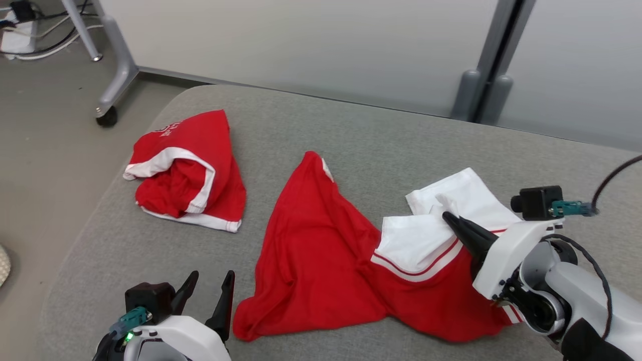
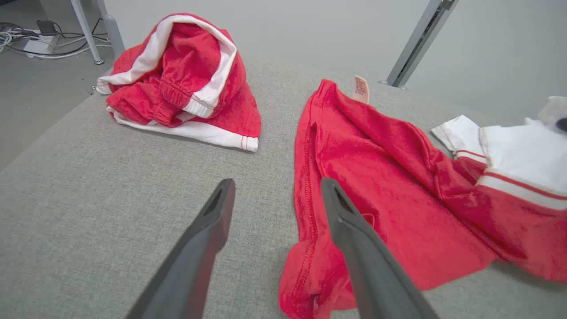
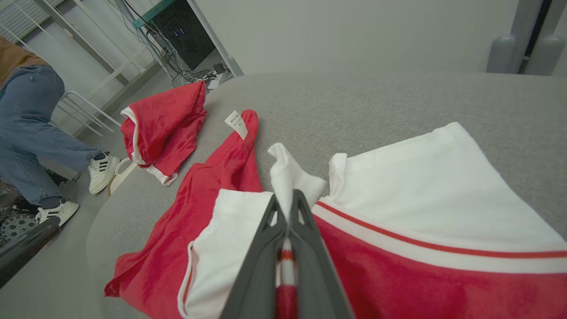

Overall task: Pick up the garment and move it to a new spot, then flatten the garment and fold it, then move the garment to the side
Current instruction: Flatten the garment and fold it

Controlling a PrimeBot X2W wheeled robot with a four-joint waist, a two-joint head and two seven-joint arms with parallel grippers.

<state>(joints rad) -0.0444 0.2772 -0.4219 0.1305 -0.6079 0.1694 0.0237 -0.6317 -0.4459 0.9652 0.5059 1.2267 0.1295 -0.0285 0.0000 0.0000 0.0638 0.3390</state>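
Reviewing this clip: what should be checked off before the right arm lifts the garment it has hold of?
1. Right gripper shut on white fold of shirt: ok.
2. Left gripper open: ok.
3. Shirt lying flat: not ok, rumpled and folded over.
4. Other red garment apart from shirt: ok.
5. Bare table for a new spot: ok.
6. Person beyond the arms' reach: cannot tell.

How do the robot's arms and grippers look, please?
The left gripper and right gripper each have two long, dark, tapering fingers on a white shell. Each wrist carries a black camera block with a teal plug. Black cables run along the right arm.
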